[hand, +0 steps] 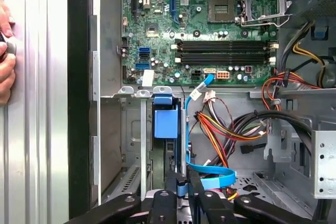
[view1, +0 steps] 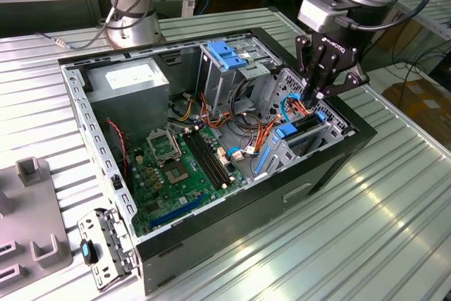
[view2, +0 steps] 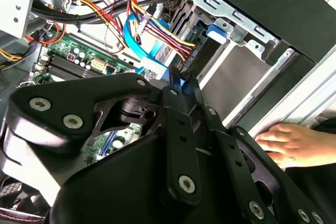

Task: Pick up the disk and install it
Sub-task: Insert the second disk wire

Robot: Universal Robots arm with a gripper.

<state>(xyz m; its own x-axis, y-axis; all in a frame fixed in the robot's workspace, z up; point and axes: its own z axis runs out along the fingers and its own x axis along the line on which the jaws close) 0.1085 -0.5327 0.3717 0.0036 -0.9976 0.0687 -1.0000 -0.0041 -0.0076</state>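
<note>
A: What lies nearest in the exterior view?

B: A grey fixture plate [view1: 32, 223] on the slatted metal table [view1: 338, 237], at the exterior view's left. Beside it, an open computer case [view1: 211, 139] shows its green motherboard [view1: 176, 167].

A: And the gripper?

B: The black gripper [view1: 315, 93] reaches into the case at the exterior view's right. Its jaws are part open, at the blue edge of the disk [view1: 303, 128], which stands on edge in a drive bay. A person's hand [view2: 289, 142] rests just outside the case
</note>
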